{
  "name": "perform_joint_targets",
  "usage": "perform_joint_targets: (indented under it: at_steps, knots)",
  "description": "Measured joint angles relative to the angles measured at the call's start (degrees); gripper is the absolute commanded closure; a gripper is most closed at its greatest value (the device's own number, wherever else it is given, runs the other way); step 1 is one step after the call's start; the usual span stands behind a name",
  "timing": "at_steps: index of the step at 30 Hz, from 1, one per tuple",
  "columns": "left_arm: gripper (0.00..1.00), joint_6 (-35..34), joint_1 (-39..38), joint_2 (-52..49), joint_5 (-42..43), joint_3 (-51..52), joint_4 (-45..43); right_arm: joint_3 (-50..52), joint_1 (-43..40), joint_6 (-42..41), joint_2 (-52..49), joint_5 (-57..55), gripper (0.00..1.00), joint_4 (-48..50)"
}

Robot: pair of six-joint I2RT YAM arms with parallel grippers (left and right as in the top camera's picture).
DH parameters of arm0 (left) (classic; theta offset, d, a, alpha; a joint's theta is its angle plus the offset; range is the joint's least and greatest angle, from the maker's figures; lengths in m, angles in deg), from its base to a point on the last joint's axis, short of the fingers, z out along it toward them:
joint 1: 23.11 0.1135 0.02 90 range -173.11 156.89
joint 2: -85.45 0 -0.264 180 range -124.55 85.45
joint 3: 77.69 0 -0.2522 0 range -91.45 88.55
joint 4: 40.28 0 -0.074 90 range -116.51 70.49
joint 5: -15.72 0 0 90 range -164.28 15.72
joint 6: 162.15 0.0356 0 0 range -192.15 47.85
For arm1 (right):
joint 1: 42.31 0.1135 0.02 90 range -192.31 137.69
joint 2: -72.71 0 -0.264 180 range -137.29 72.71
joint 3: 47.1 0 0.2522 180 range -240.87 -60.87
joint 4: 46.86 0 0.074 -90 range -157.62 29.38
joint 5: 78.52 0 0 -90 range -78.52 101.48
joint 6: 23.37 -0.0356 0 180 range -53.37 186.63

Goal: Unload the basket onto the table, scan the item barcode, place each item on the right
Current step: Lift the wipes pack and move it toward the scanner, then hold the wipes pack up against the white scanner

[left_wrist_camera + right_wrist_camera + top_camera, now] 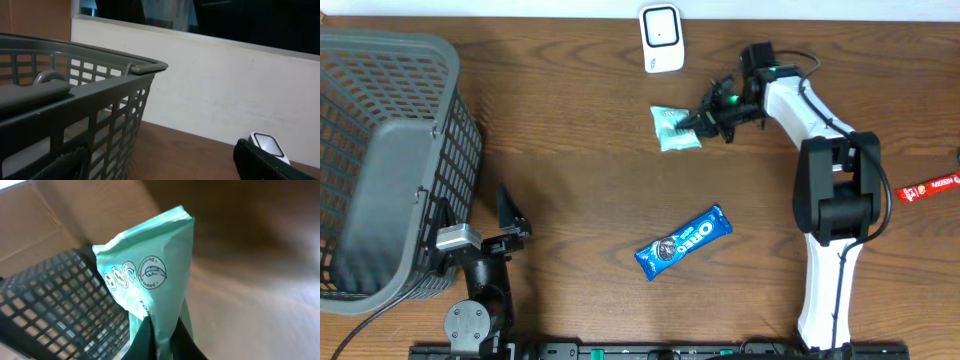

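Observation:
My right gripper (703,121) is shut on the edge of a mint-green packet (672,128), held just below the white barcode scanner (661,38) at the table's far edge. In the right wrist view the green packet (152,275) rises out of my closed fingers (145,342), printed with small round icons; no barcode shows on this face. My left gripper (510,215) is open and empty beside the grey basket (380,160). From the left wrist, the scanner (269,146) peeks over one finger (260,162).
A blue Oreo pack (684,241) lies in the middle front of the table. A red snack bar (928,187) sits at the right edge. The grey basket (75,95) fills the left side, close to the left arm.

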Motion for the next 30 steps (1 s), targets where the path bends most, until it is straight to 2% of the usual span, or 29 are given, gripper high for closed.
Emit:
perform_joint_targets:
  at_steps: [4,8,13,20,26,30]
  knots:
    - [0.08,0.0,0.0,0.0,0.0,0.0,0.0,-1.9,1.2,-1.1,-0.1,-4.3,0.99,2.6]
    - [0.08,0.0,0.0,0.0,0.0,0.0,0.0,-6.7,1.5,-6.2,-0.3,-11.3,0.98,4.8]
    - [0.08,0.0,0.0,0.0,0.0,0.0,0.0,-10.6,1.5,-13.2,-0.3,-18.3,0.99,13.9]
    - [0.08,0.0,0.0,0.0,0.0,0.0,0.0,-11.2,2.7,-22.6,-0.7,-30.3,0.98,21.4]
    - [0.08,0.0,0.0,0.0,0.0,0.0,0.0,-11.2,5.6,-27.1,-0.9,-35.4,0.98,30.9]
    - [0.08,0.0,0.0,0.0,0.0,0.0,0.0,-11.2,7.5,-31.4,-1.2,-38.0,0.98,33.5]
